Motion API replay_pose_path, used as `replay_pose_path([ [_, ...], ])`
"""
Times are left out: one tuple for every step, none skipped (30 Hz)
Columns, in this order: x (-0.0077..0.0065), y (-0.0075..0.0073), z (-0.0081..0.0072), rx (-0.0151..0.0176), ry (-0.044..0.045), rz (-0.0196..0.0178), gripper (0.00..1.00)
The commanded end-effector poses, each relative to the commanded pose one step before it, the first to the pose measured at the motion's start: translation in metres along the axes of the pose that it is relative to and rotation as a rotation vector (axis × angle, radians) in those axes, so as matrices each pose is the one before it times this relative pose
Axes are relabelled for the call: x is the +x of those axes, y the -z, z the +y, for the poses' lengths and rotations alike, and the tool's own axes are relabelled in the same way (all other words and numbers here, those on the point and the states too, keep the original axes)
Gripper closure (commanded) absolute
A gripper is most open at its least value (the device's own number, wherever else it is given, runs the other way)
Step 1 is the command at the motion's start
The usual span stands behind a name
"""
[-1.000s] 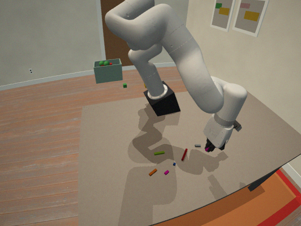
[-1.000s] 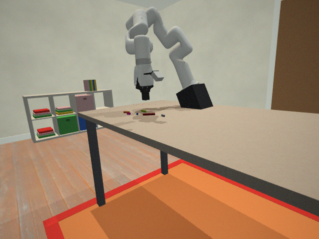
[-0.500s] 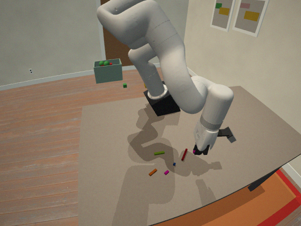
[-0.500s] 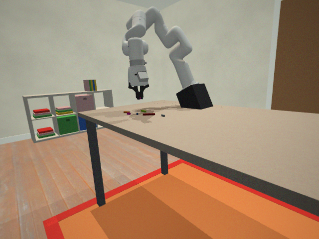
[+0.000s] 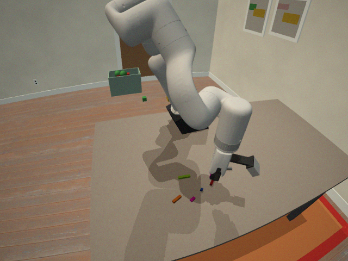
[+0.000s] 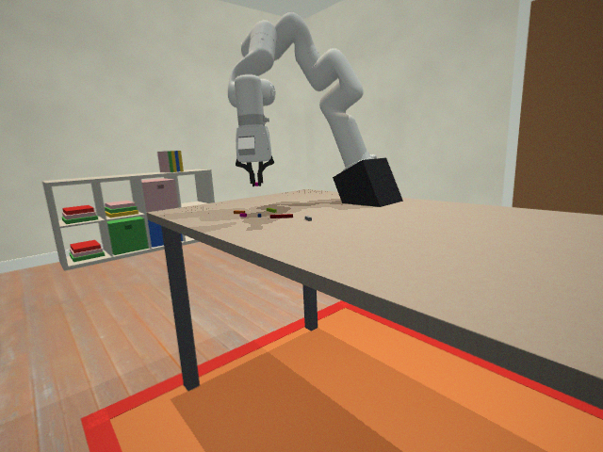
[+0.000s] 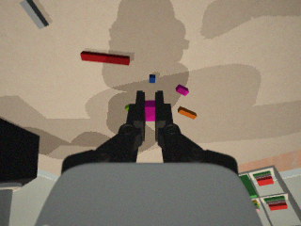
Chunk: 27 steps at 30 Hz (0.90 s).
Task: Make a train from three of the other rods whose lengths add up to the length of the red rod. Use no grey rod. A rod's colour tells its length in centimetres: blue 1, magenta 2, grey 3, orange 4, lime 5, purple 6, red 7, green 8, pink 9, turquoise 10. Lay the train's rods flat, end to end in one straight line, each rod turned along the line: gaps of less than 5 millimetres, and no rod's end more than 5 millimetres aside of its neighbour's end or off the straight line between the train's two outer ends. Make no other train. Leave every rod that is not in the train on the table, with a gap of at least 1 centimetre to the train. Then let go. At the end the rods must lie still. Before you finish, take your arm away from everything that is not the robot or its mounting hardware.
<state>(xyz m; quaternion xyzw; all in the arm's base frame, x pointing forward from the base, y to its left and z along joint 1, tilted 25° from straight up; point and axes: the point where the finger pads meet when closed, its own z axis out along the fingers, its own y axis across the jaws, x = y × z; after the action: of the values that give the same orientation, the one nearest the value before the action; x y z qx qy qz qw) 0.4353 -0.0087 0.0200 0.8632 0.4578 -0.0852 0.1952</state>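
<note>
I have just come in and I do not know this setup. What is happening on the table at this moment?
A white robot arm holds a magenta rod in its gripper, raised above the table. Below it lie a red rod, a blue rod, a second magenta rod, an orange rod, a lime rod and a grey rod, all apart from each other. No rods are yet joined end to end, so the train is not started.

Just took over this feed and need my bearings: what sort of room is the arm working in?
Probably a playroom or classroom: a white cubby shelf unit holds coloured storage boxes and stacked trays, framed posters hang on the wall, and a green toy bin sits on the wooden plank floor.
</note>
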Motion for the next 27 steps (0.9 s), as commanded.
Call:
replay_pose_path([
  [-0.00606,0.00217,0.00408,-0.01000,-0.05868,0.00658,0.96],
  [0.00000,0.00000,0.00000,0.00000,0.00000,0.00000,0.96],
  [0.00000,0.00000,0.00000,0.00000,0.00000,0.00000,0.96],
  [0.00000,0.00000,0.00000,0.00000,0.00000,0.00000,0.96],
  [0.00000,0.00000,0.00000,0.00000,0.00000,0.00000,0.96],
  [0.00000,0.00000,0.00000,0.00000,0.00000,0.00000,0.96],
  [0.00000,0.00000,0.00000,0.00000,0.00000,0.00000,0.96],
  [0.00000,0.00000,0.00000,0.00000,0.00000,0.00000,0.96],
  [0.00000,-0.00002,0.00000,0.00000,0.00000,0.00000,0.96],
  [0.00000,-0.00012,0.00000,-0.00002,0.00001,-0.00003,0.96],
  [0.00000,0.00000,0.00000,0.00000,0.00000,0.00000,0.96],
  [0.00000,0.00000,0.00000,0.00000,0.00000,0.00000,0.96],
  [0.00000,-0.00030,0.00000,-0.00006,0.00002,-0.00007,0.96],
  [0.00000,-0.00055,0.00001,-0.00011,0.00003,-0.00013,0.96],
  [0.00000,-0.00086,0.00001,-0.00017,0.00005,-0.00020,0.96],
  [0.00000,-0.00120,0.00000,-0.00024,0.00008,-0.00028,0.96],
  [0.00000,-0.00157,0.00000,-0.00030,0.00012,-0.00036,0.96],
  [0.00000,-0.00213,0.00001,-0.00007,0.00001,-0.00007,0.96],
  [0.00000,-0.00259,0.00000,0.00001,0.00001,0.00000,0.96],
  [0.00000,-0.00298,0.00001,-0.00001,-0.00001,0.00000,0.96],
  [0.00000,-0.00335,0.00000,0.00001,0.00001,0.00000,0.96],
  [0.00000,-0.00369,0.00000,0.00001,0.00000,0.00000,0.96],
  [0.00000,-0.00397,0.00001,-0.00001,-0.00001,0.00000,0.96],
  [0.00000,-0.00421,0.00001,0.00000,0.00000,0.00000,0.96],
  [0.00000,-0.00440,0.00001,0.00000,0.00000,0.00000,0.96],
  [0.00000,-0.00453,0.00001,0.00000,0.00000,0.00000,0.96],
  [0.00000,-0.00461,0.00001,0.00000,0.00000,0.00000,0.96],
])
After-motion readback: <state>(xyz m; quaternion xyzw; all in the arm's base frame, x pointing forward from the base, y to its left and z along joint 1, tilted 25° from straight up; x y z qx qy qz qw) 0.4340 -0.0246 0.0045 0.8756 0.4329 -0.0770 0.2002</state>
